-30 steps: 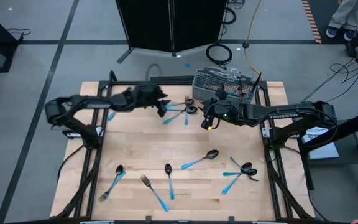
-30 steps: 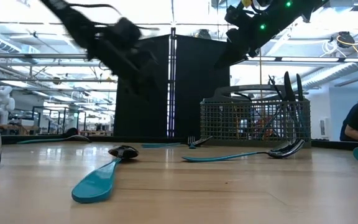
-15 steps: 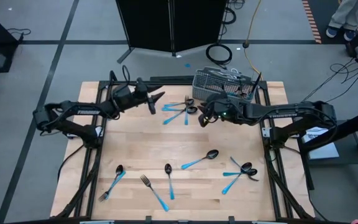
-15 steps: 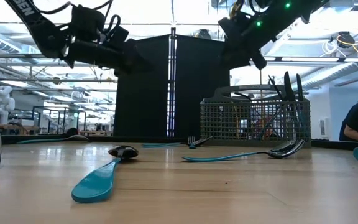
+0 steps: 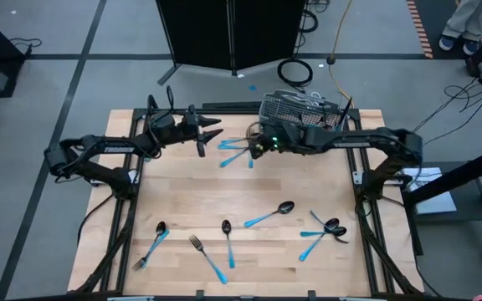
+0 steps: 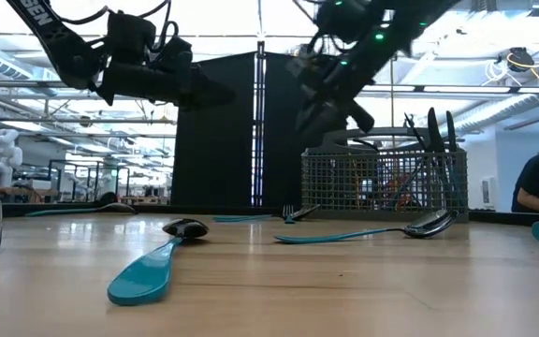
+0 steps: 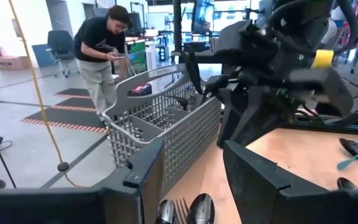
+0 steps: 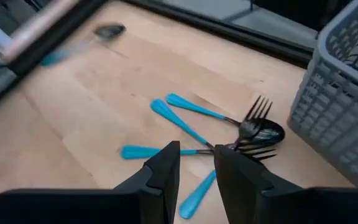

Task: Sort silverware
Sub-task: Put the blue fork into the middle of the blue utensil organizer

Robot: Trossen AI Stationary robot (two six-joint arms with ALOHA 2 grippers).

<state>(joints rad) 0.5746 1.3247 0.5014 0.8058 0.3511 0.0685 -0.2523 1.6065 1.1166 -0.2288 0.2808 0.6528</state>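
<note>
My right gripper (image 8: 194, 163), fingers a little apart and empty, hangs over the pile of silverware (image 8: 229, 134) beside the basket (image 5: 295, 110). Next I go down and grab one. My left gripper (image 5: 210, 134) waits nearby, fingers apart.

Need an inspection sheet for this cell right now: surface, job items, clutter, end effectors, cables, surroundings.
Surface: light wooden tabletop, black frame at the edges.
Job's things: blue-handled, dark-headed silverware lies loose; a cluster beside the grey wire-mesh basket, more pieces along the near side, such as a spoon. Some pieces already stand in the basket.
Clutter: nothing seen.
End effectors: left end effector open, empty, raised at the far left. Right end effector hovers above the cluster, fingers slightly apart, holding nothing.
Cables: coiled black cable and yellow cord on the floor behind the table.
Surroundings: black cabinet behind; a person standing beyond the basket.
</note>
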